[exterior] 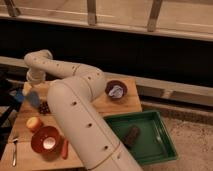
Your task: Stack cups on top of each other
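Observation:
The translucent light blue cup (33,98) is at the far left of the wooden table (107,107), right at the end of my arm. My gripper (26,93) is down at this cup, below the white wrist (34,75); the thick arm hides much of it. The pale cream-white cup (34,123) stands upright on the table behind and left of the blue cup, a short way farther from the camera. The two cups are apart.
A wide orange-red bowl (46,140) sits at the front left, with an orange stick (65,149) beside it and a fork (14,151) on its left. A dark cluster (45,107) lies near the blue cup. A maroon bowl (116,90) is at the back right. A green tray (165,152) holds a brown item (132,135).

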{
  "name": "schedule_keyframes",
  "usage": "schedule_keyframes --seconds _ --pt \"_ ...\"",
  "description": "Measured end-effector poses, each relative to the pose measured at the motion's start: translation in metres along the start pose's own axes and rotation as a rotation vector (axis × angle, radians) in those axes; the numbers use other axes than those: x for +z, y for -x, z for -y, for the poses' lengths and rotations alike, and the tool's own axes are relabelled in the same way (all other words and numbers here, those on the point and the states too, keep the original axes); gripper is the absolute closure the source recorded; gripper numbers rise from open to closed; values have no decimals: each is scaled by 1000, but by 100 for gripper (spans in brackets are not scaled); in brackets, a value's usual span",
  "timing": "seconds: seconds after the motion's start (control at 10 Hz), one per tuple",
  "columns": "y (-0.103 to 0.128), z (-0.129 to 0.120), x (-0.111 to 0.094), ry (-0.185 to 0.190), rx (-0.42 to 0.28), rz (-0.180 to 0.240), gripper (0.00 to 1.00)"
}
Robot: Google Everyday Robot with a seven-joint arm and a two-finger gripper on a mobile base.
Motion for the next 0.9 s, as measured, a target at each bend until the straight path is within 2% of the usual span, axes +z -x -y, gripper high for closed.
schedule_keyframes --seconds 0.3,0.6,0.9 --pt "-17 11 16 31 55 4 20" --pt "-18 12 30 52 71 8 23" --pt "-20 17 33 42 84 20 51"
